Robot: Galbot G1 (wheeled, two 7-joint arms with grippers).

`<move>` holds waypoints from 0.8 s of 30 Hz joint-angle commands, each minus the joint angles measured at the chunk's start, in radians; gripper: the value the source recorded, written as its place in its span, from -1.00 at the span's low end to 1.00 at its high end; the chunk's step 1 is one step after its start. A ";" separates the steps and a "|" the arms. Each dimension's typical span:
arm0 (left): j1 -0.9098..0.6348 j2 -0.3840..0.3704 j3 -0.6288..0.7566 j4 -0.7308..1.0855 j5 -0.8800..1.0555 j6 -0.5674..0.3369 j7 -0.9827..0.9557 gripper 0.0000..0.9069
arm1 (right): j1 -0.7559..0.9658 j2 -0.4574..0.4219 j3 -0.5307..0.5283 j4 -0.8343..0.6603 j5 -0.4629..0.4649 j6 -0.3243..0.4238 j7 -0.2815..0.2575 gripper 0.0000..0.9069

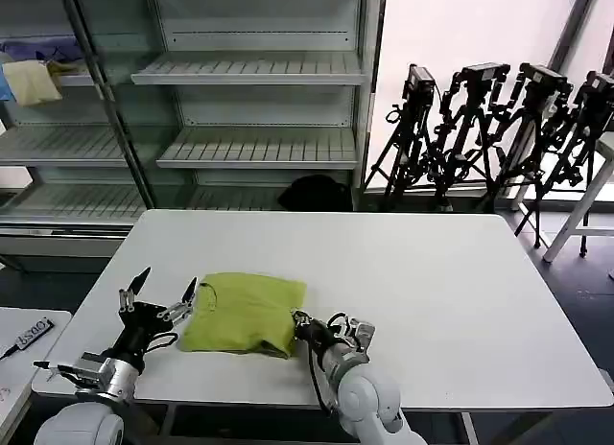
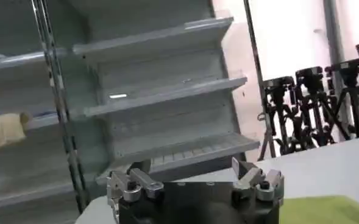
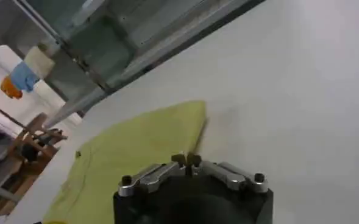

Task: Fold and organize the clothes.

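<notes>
The clothes are one lime yellow-green T-shirt [image 1: 245, 313], lying folded into a rough rectangle near the front left of the white table [image 1: 451, 292]. My left gripper [image 1: 161, 293] hovers open just off the shirt's left edge, nothing between its fingers; from the left wrist, this gripper [image 2: 185, 173] has a corner of the shirt [image 2: 331, 210] beside it. My right gripper [image 1: 300, 322] sits at the middle of the shirt's right edge. In the right wrist view its tips [image 3: 186, 159] are pressed shut against the edge of the shirt [image 3: 136, 146], with no fabric visible between them.
Empty metal shelves [image 1: 259, 143] stand behind the table, with a pale yellow cloth [image 1: 32, 81] on an upper left shelf. Black tripods [image 1: 499, 119] line the back right. A small side table [image 1: 19, 344] stands at the front left. The table's right half is bare.
</notes>
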 commanded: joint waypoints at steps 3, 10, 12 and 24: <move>0.009 -0.003 -0.019 0.005 -0.008 -0.007 -0.003 1.00 | 0.006 -0.008 0.026 0.003 0.012 0.000 0.021 -1.00; 0.018 -0.002 -0.032 0.009 -0.019 -0.011 -0.009 1.00 | -0.024 -0.092 0.088 0.057 0.024 -0.002 0.006 -1.00; 0.018 -0.004 -0.028 0.011 -0.018 -0.012 -0.009 1.00 | -0.041 -0.123 0.108 0.075 0.024 -0.002 -0.002 -1.00; 0.015 -0.013 -0.011 0.025 -0.037 -0.008 -0.037 1.00 | -0.097 -0.266 0.284 0.121 0.076 0.000 -0.068 -1.00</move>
